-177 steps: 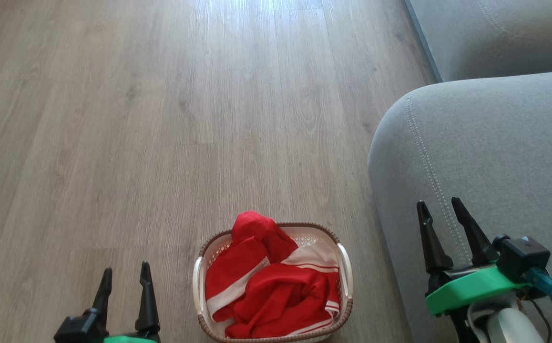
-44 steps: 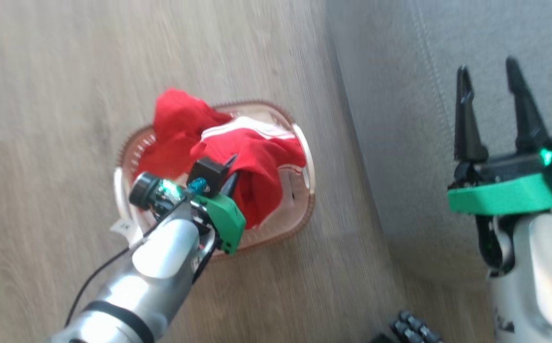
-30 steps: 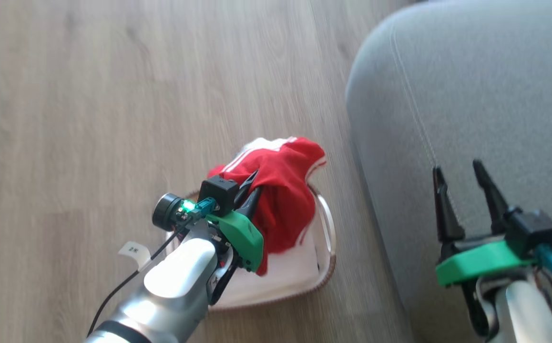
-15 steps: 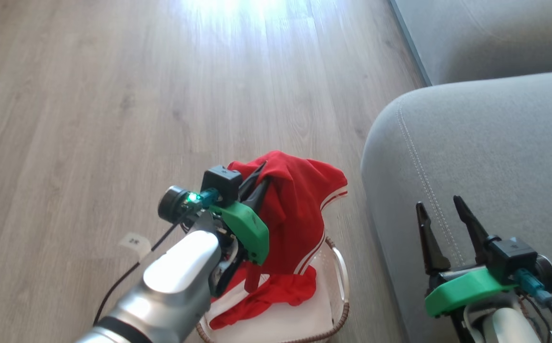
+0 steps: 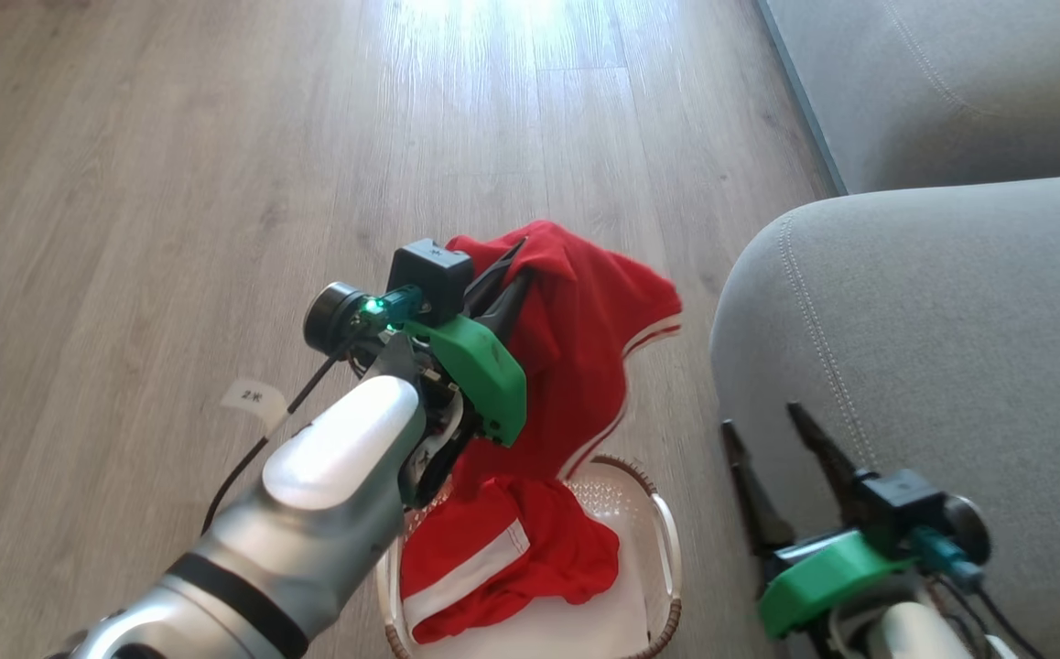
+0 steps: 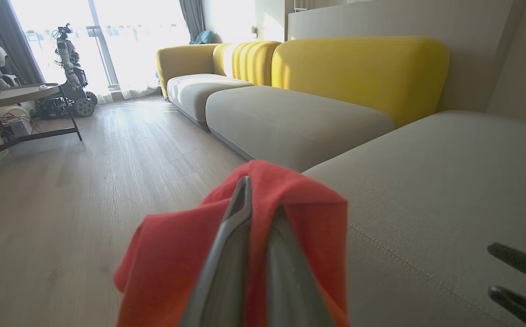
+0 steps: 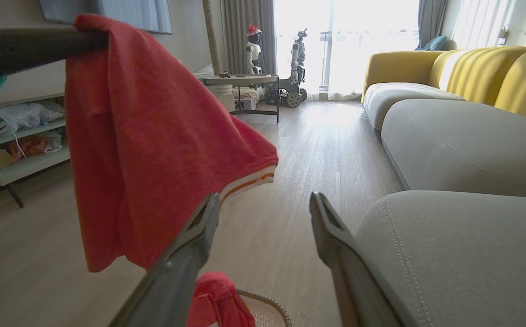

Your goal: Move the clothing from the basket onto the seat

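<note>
Left pincer (image 5: 519,261): closed tight on a fold of a red garment (image 5: 585,348), holding it in the air above the basket (image 5: 667,549).
Right pincer (image 5: 761,416): open wide and empty, low at the near right, just beside the front edge of the seat (image 5: 951,320).
Clothing: one piece hangs from the left pincer, its white-striped hem trailing down; a second red garment (image 5: 512,549) lies crumpled in the basket on the floor (image 5: 173,183).
Done so far: the first garment looks lifted free of the basket, judging by the right wrist view, where its lower edge hangs above the basket rim.
Left to do: nothing lies on the seat yet. The held piece needs carrying right and releasing over the cushion, then the second piece needs fetching.
Edges: the seat's rounded corner with its double stitched seam stands between the hanging cloth and the cushion top. The trailing hem probably has to clear it or it may drag.
Open room: bare wood floor spreads wide to the left and far. To the right the gap between basket and seat is narrow, and the right pincer sits close to that path.
</note>
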You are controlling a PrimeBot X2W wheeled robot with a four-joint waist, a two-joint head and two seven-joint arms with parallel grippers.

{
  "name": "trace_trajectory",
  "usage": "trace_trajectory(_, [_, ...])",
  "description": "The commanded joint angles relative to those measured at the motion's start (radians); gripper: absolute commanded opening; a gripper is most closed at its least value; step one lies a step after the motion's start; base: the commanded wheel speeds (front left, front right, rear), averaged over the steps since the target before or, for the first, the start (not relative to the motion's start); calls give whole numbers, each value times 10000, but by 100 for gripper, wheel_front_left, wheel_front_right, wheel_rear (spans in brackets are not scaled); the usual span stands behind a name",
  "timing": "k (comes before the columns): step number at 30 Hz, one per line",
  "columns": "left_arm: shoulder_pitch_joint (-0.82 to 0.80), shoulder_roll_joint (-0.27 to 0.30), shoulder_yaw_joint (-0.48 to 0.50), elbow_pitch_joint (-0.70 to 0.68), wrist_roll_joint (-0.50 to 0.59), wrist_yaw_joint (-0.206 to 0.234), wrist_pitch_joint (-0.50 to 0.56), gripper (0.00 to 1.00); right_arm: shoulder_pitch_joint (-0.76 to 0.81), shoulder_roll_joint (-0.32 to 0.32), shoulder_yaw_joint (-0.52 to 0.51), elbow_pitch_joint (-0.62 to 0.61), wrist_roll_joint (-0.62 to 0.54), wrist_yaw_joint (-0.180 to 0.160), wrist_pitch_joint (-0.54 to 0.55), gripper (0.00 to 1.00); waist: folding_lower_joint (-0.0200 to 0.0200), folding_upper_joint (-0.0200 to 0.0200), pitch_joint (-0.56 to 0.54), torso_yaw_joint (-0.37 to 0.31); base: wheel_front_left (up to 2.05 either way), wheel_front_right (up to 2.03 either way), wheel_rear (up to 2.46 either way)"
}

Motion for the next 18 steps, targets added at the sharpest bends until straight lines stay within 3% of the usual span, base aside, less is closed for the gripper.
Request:
trace_trajectory(1, [-724, 119, 445, -350, -96, 79, 23, 0, -763, 3, 438, -165, 48, -4, -53, 100, 1, -1, -10, 15, 0, 0, 0])
trace_trajectory(18, [-952, -223, 45, -764, -235, 221, 267, 0, -3020, 3, 2975, 1873, 947, -4, -53, 100, 1, -1, -257, 335, 0, 0, 0])
